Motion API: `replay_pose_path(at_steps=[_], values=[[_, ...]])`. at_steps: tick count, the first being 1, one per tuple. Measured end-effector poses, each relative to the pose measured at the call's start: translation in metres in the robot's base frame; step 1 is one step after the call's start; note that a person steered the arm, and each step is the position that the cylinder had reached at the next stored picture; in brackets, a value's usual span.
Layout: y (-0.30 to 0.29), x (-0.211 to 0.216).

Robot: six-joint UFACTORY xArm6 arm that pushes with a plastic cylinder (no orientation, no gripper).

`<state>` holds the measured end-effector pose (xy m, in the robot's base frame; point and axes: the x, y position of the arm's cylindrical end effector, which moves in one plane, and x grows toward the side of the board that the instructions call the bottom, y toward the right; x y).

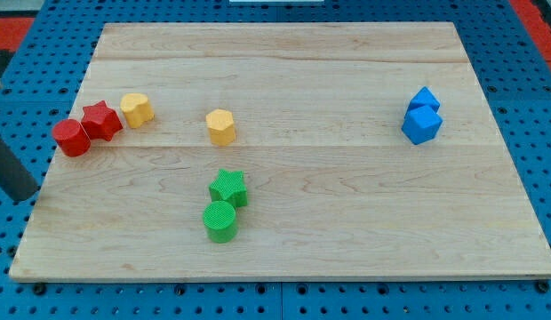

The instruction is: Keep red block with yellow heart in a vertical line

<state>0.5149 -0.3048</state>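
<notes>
Nearest to the camera we see the green cylinder (220, 220), and just behind it, touching, the green star (228, 188); so we count two green blocks. We count also two red blocks, two yellow blocks and two blue blocks, eight in total, all with a matte, smooth surface. They lie on the desk (347, 213), a pale wooden board with visible grain and long plank seams, which rests on a blue perforated plate (524, 107). The red cylinder (72, 138) and the red star (101, 120) touch each other at the view's left, and the yellow heart (136, 109) sits just beside the star; these three make a short row that rises toward the view's right, so its long axis is diagonal and not vertical. Which way the heart points we cannot tell at this size. A second yellow block (221, 126), which looks hexagonal, stands apart near the middle. The two blue blocks (422, 116), angular in shape, touch at the view's right. Our tool is only a dark rod (9, 169) at the view's left edge; it grasps nothing, and my tip (27, 197) is off the board, near the red cylinder but apart.
</notes>
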Motion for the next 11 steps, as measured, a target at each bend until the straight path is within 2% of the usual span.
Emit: replay_pose_path(at_steps=[3,4,5,7,9,10,11], values=[[0.006,-0.058],[0.040,-0.062],[0.062,-0.085],[0.079,-0.166],[0.134,-0.211],[0.105,-0.223],[0.128,-0.258]])
